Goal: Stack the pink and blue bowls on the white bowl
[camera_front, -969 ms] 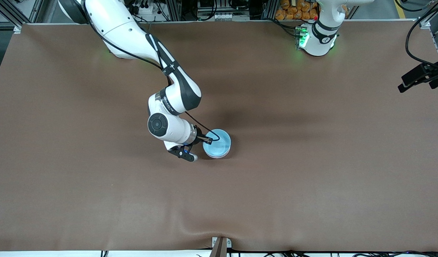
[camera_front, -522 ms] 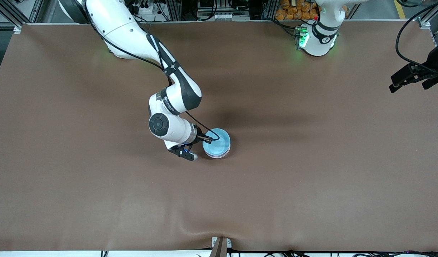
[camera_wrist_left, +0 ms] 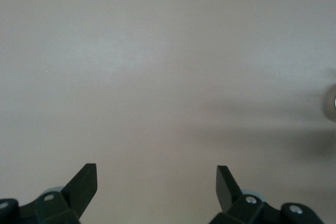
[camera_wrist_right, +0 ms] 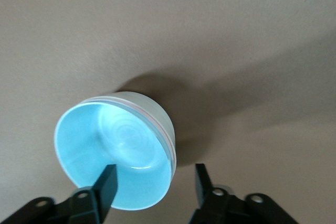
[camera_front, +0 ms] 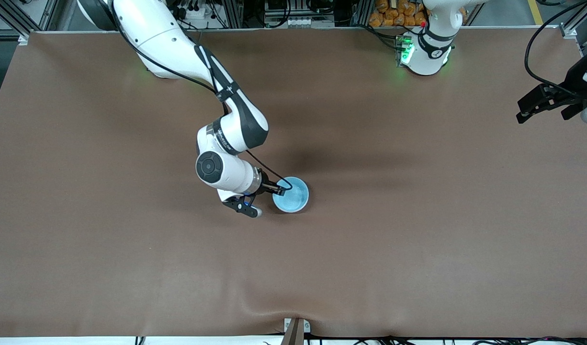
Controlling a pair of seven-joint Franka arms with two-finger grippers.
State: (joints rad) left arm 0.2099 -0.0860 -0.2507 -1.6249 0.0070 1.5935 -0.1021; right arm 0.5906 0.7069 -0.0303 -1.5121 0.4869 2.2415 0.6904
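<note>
The light blue bowl (camera_front: 290,194) sits nested on top of a stack near the table's middle. In the right wrist view the blue bowl (camera_wrist_right: 121,150) fills the white bowl (camera_wrist_right: 152,109), whose outer wall shows; a thin pink rim line (camera_wrist_right: 169,141) of the pink bowl shows between them. My right gripper (camera_front: 278,190) is open, its jaws astride the blue bowl's rim with a gap on each side, as the right wrist view (camera_wrist_right: 156,174) shows. My left gripper (camera_front: 522,115) is open and empty over the left arm's end of the table, also in the left wrist view (camera_wrist_left: 156,174).
The brown table cover (camera_front: 418,230) has a raised wrinkle (camera_front: 274,306) near its edge nearest the front camera. The left wrist view shows mostly bare cover (camera_wrist_left: 157,77).
The blue bowl has dropped level into the stack; the pink edge seen under it no longer shows from the front. The left gripper has drifted a little toward the table's middle.
</note>
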